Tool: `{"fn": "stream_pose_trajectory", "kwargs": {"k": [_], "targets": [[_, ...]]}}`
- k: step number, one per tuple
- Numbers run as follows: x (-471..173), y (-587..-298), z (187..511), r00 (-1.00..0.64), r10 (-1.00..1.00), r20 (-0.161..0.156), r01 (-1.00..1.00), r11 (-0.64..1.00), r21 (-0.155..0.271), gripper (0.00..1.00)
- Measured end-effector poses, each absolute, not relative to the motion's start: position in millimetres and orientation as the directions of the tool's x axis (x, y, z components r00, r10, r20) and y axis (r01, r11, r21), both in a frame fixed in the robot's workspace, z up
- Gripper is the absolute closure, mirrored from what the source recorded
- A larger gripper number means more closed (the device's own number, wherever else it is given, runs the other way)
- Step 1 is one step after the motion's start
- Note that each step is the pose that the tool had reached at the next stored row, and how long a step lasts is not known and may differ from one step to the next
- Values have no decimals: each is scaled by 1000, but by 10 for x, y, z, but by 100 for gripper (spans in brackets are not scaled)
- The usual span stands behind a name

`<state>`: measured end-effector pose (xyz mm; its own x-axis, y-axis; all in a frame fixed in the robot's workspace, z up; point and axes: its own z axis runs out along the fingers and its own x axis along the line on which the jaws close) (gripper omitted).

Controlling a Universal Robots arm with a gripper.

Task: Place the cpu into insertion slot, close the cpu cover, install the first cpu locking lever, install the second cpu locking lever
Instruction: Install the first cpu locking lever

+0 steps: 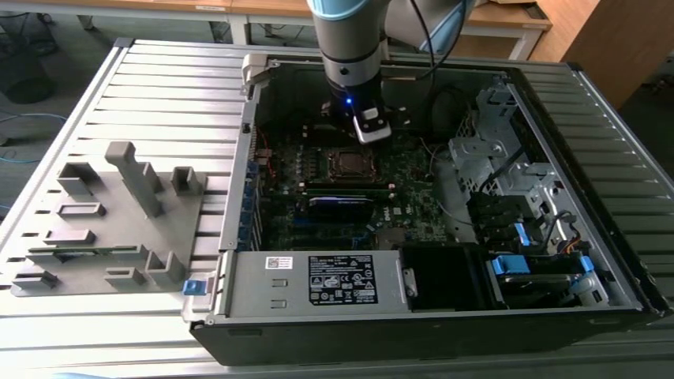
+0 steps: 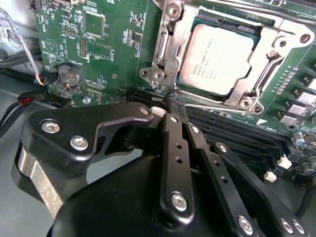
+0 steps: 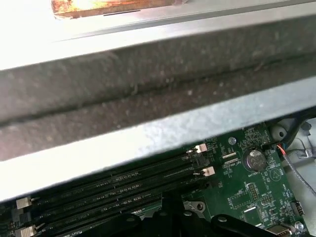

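Chip: the square silver-grey cpu [image 2: 223, 58] sits in the green board's insertion slot [image 2: 260, 31], the silver frame cpu cover [image 2: 250, 92] lowered around it.
Pincer: the black pincer [image 2: 174, 106], fingers drawn together and empty, hovers just beside the socket.
Setting: open black computer case [image 1: 421, 332] on a slatted grey counter [image 1: 158, 95].

Robotics lab or workshop: slatted metal workbench [image 1: 169, 87], opened computer case [image 1: 421, 316], grey fixture tray [image 1: 106, 229], wooden desks [image 1: 506, 20] behind.
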<state>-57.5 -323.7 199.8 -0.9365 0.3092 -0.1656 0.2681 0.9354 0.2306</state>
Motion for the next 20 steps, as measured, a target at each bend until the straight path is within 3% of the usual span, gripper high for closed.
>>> {"fn": "stream_pose_trajectory", "kwargs": {"k": [20], "targets": [[-582, -3203, 2041, -934, 316, -166, 275, 933, 231, 90]]}}
